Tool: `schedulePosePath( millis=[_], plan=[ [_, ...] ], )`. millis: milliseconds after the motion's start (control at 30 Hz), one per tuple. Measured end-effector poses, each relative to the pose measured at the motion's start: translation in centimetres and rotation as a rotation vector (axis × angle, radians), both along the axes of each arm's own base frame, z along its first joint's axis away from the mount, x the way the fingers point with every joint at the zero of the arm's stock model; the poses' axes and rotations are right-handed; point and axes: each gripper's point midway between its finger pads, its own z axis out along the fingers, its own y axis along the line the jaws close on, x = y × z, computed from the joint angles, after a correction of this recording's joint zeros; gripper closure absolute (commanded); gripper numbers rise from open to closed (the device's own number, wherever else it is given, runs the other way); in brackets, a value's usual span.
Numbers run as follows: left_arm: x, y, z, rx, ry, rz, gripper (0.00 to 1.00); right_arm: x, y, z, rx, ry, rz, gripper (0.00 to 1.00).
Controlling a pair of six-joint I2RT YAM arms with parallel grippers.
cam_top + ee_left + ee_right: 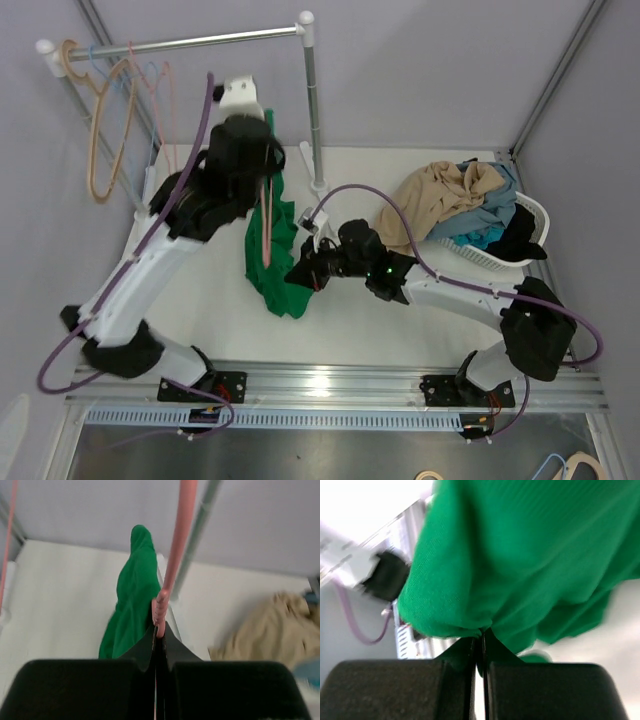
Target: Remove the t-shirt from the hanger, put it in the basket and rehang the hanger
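1. The left gripper is raised above the tabletop and clenched on the pink hanger. Its jaws are pressed tight around the hanger's ribbed neck.
2. The green t-shirt is on the hanger, hanging in a long, bunched fall between the two arms. Its lowest folds come down close to the tabletop, but I cannot tell whether they touch it.
3. The right gripper reaches in from the right and grasps the t-shirt low down, with a fold of the green fabric pinched between its closed jaws.
4. A clothes rail stands at the far left with spare hangers on it.
5. A white basket sits at the right, well apart from the t-shirt, heaped with beige, blue and black clothes.
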Motion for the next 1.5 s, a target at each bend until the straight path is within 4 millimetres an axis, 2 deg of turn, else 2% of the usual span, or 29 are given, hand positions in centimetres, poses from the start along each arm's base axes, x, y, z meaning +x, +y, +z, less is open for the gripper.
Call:
schedulePosePath(
  millis=[67, 100, 133, 200, 300, 433, 533, 633, 667, 733, 767, 833, 900, 933, 967, 1033, 1100, 1167, 1267, 1367, 1500],
  plan=[
    [-4.1, -0.7, -2.1, -0.014, 0.054, -0.115, 0.99, 2.7, -0.1, 0.6, -0.007, 0.010, -0.042, 1.00],
    [-5.5, -1.0, -2.6, -0.024, 0.070, -0.163, 0.99, 4.0, 0.0, 1.6, 0.007, 0.001, -0.062, 1.00],
    [-7.7, -1.2, -3.2, -0.048, 0.094, -0.236, 0.99, 5.1, -0.1, 2.8, 0.024, -0.013, -0.080, 1.00],
    [-10.6, -0.4, -4.0, -0.079, 0.129, -0.300, 0.99, 6.8, -0.2, 5.1, 0.065, -0.047, -0.105, 1.00],
    [-13.9, 1.7, -5.5, -0.103, 0.175, -0.336, 0.99, 8.2, -0.4, 7.4, 0.104, -0.079, -0.125, 1.00],
    [-17.5, 5.1, -8.6, -0.102, 0.247, -0.347, 0.99, 9.5, -1.0, 7.1, 0.098, -0.075, -0.155, 1.00],
    [-18.9, 8.0, -9.5, -0.100, 0.237, -0.309, 0.99, 10.6, -1.9, 6.2, 0.070, -0.057, -0.191, 1.00],
    [-19.3, 10.4, -8.5, -0.121, 0.168, -0.259, 0.99, 12.4, -3.7, 6.7, 0.052, -0.059, -0.273, 1.00],
    [-19.3, 10.8, -8.1, -0.129, 0.144, -0.245, 0.99, 13.4, -4.7, 7.4, 0.045, -0.066, -0.320, 1.00],
    [-18.9, 11.2, -7.2, -0.137, 0.101, -0.225, 0.99, 16.2, -7.4, 10.6, 0.048, -0.118, -0.452, 1.00],
    [-18.7, 11.2, -6.9, -0.138, 0.087, -0.218, 0.99, 17.8, -9.0, 12.8, 0.060, -0.158, -0.531, 1.00],
    [-18.2, 10.8, -6.5, -0.131, 0.073, -0.211, 0.99, 20.7, -12.7, 18.7, 0.110, -0.254, -0.693, 1.00],
    [-17.6, 10.3, -6.4, -0.118, 0.072, -0.206, 0.99, 22.8, -18.3, 25.9, 0.176, -0.372, -0.894, 1.00],
    [-17.4, 10.1, -6.4, -0.110, 0.073, -0.202, 0.99, 23.1, -20.5, 28.7, 0.210, -0.423, -0.971, 1.00],
    [-17.1, 9.8, -6.5, -0.103, 0.075, -0.200, 0.99, 23.3, -23.7, 31.7, 0.240, -0.479, -1.066, 1.00],
    [-16.7, 9.4, -6.7, -0.090, 0.076, -0.199, 0.99, 22.8, -28.4, 36.7, 0.294, -0.572, -1.208, 1.00],
    [-16.5, 9.3, -6.8, -0.080, 0.076, -0.194, 0.99, 21.8, -31.9, 41.0, 0.353, -0.658, -1.315, 1.00],
    [-16.2, 9.4, -6.7, -0.078, 0.071, -0.184, 0.99, 20.7, -34.0, 43.8, 0.402, -0.718, -1.377, 1.00],
    [-15.9, 9.9, -6.3, -0.077, 0.056, -0.160, 0.99, 20.5, -35.9, 45.4, 0.431, -0.769, -1.440, 1.00],
    [-15.5, 10.3, -5.7, -0.083, 0.034, -0.136, 0.99, 22.0, -37.0, 45.4, 0.410, -0.778, -1.486, 1.00],
    [-14.2, 11.7, -5.0, -0.090, 0.007, -0.059, 0.99, 24.0, -37.7, 42.1, 0.324, -0.730, -1.522, 1.00]
  ],
)
